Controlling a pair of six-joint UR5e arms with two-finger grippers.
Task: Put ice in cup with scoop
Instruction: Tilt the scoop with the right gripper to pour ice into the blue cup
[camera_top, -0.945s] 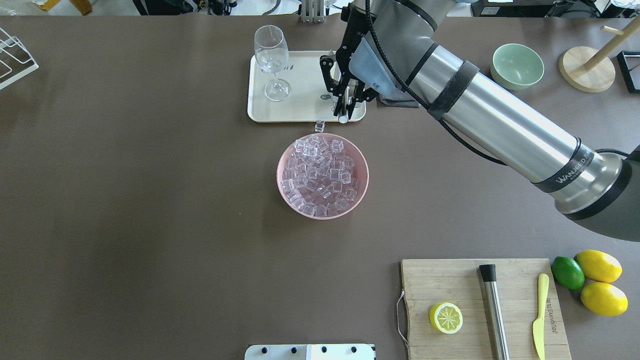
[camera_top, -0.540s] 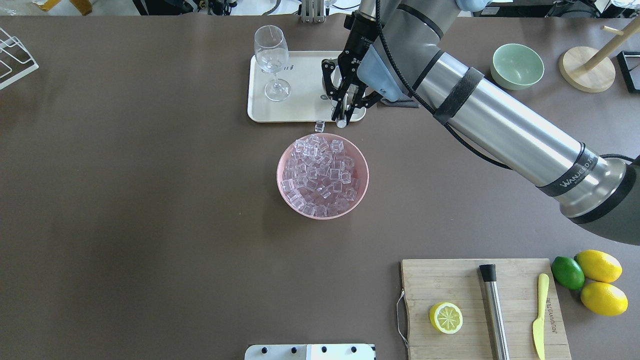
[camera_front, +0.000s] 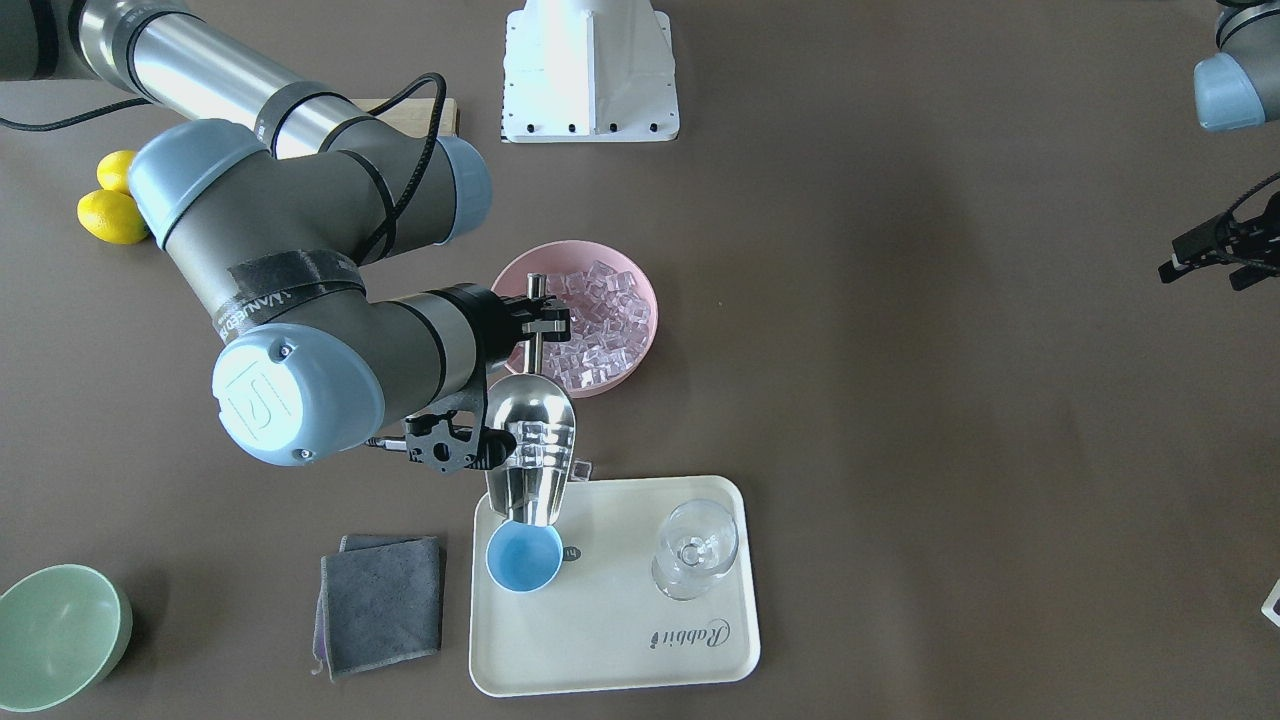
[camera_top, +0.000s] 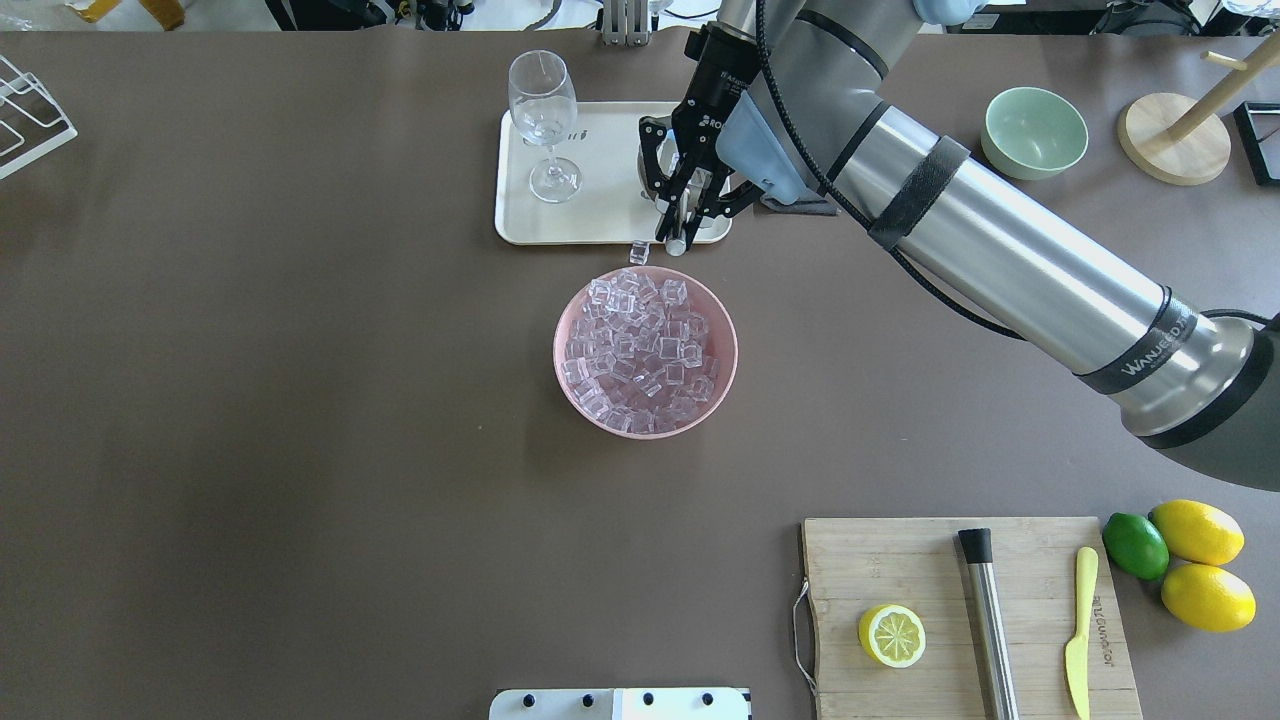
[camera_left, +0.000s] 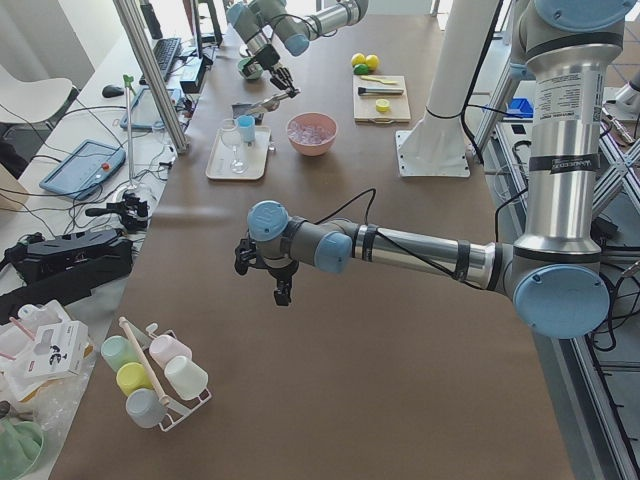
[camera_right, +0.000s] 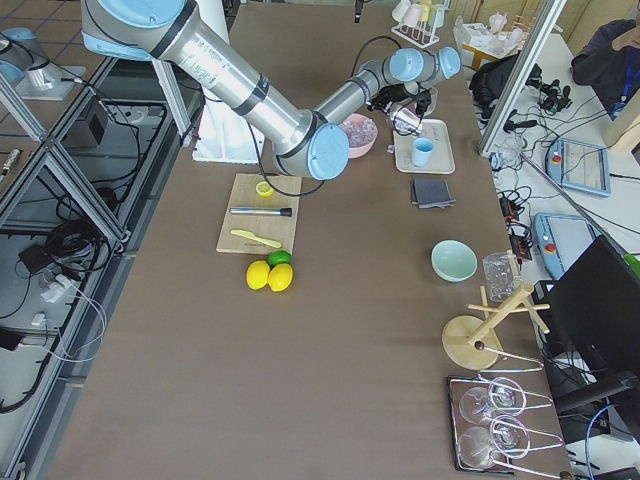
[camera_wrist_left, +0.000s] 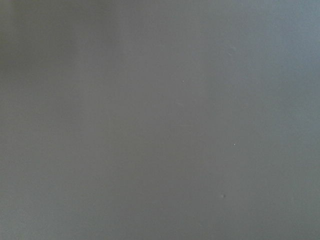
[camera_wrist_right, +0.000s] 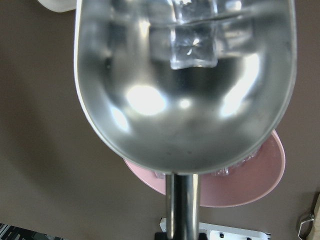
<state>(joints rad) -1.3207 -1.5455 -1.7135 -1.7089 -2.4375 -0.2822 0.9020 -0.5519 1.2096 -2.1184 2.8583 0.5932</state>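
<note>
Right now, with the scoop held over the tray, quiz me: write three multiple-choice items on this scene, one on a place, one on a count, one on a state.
1. Where does the cup stand?
A) on the cutting board
B) inside the pink bowl
C) on the cream tray

2. How many whole yellow lemons lie by the lime?
A) two
B) one
C) five

3. What state is the scoop in?
A) lying empty on the table
B) held by the right gripper, with ice in its trough
C) standing in the wine glass

Answers:
1 C: the front-facing view shows the cup on the tray, near one corner.
2 A: the overhead view shows two lemons next to the lime.
3 B: the gripper clamps the handle, and the right wrist view shows cubes in the trough.
</note>
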